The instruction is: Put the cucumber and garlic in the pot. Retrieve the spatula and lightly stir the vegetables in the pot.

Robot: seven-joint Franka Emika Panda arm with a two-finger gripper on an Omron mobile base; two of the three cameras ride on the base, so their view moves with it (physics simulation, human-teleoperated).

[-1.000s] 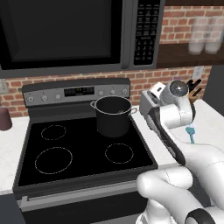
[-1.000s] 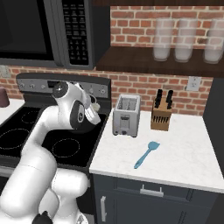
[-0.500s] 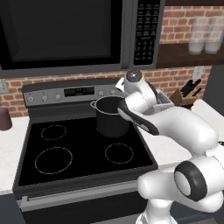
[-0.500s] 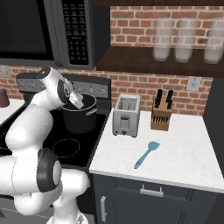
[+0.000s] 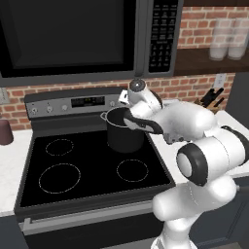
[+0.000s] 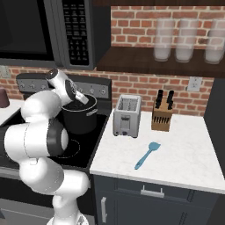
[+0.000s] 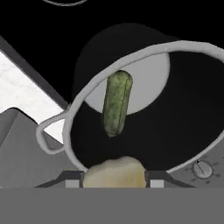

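Cucumber (image 7: 117, 103) lies lengthwise in pot (image 7: 131, 57); gripper (image 7: 114, 175) clamps garlic (image 7: 114, 172) above.

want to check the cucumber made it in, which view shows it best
The hand view: it looks straight down into the pot, where the cucumber lies on the bottom. Both base views show the pot's outside, not its contents.

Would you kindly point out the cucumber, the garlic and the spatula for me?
cucumber (image 7: 117, 103), hand view, middle of its green body.
garlic (image 7: 114, 171), hand view, centre of the pale bulb.
spatula (image 6: 147, 155), right base view, its blue handle.
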